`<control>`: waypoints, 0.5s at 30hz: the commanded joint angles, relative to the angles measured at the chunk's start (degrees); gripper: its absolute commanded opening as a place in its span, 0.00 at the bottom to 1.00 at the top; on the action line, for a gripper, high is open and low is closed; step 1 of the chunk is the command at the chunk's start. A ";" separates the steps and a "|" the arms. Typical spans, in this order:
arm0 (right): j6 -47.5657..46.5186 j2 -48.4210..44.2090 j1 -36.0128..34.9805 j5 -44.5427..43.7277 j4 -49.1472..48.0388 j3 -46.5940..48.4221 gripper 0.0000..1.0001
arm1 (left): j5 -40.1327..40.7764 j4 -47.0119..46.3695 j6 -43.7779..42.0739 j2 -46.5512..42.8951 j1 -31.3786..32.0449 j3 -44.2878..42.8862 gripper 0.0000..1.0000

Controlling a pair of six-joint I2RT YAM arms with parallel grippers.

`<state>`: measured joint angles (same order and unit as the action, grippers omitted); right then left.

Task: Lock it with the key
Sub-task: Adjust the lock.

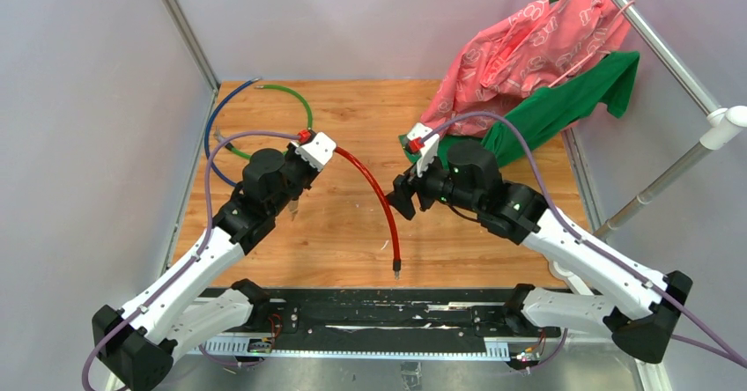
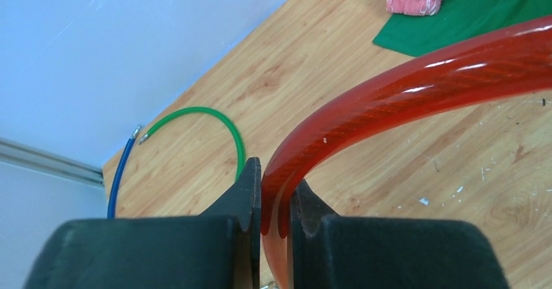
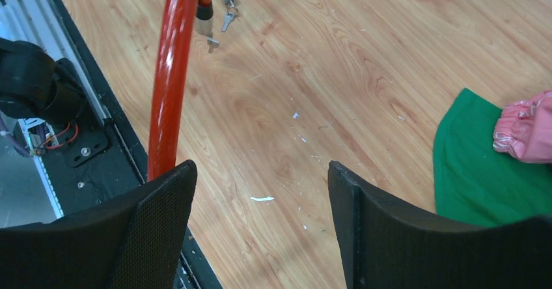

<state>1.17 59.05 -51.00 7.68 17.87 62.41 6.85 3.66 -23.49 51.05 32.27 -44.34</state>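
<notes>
**Left pincer (image 2: 274,201) clamped on red cable (image 2: 403,84); right pincer (image 3: 260,191) wide open**

The left pincer is closed tight on the red cable, its fingers pressed against both sides. From there the cable arches to the right and drops toward the front edge of the table (image 1: 335,232). The key (image 3: 227,21) hangs by the cable's gripped end, just under that pincer. The right pincer is spread and holds nothing, just beside the arch. A green cable (image 2: 221,120) and a blue cable (image 2: 120,172) lie far left. A green cloth (image 3: 482,172) and a pink garment (image 3: 527,133) lie far right.
</notes>
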 commanded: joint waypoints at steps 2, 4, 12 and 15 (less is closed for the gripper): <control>2.03 1.47 -0.42 -3.23 0.57 3.91 0.76 | -1.07 -0.98 0.68 -1.39 -0.15 -1.08 0.00; 0.55 1.10 -0.41 -8.32 3.91 5.84 0.74 | -1.33 -1.26 0.32 -1.54 -0.15 -0.80 0.00; -7.51 -6.89 -0.41 7.74 4.78 6.30 0.87 | -1.45 -1.33 0.38 -1.17 -0.11 -0.58 0.00; -4.01 -5.22 -0.46 17.17 0.10 3.49 0.86 | -1.72 -1.40 0.42 -1.00 -0.13 -0.70 0.00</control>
<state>-3.46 52.36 -50.98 9.37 21.58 68.88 6.17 4.45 -23.62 50.89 32.27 -44.34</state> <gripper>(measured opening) 0.866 0.092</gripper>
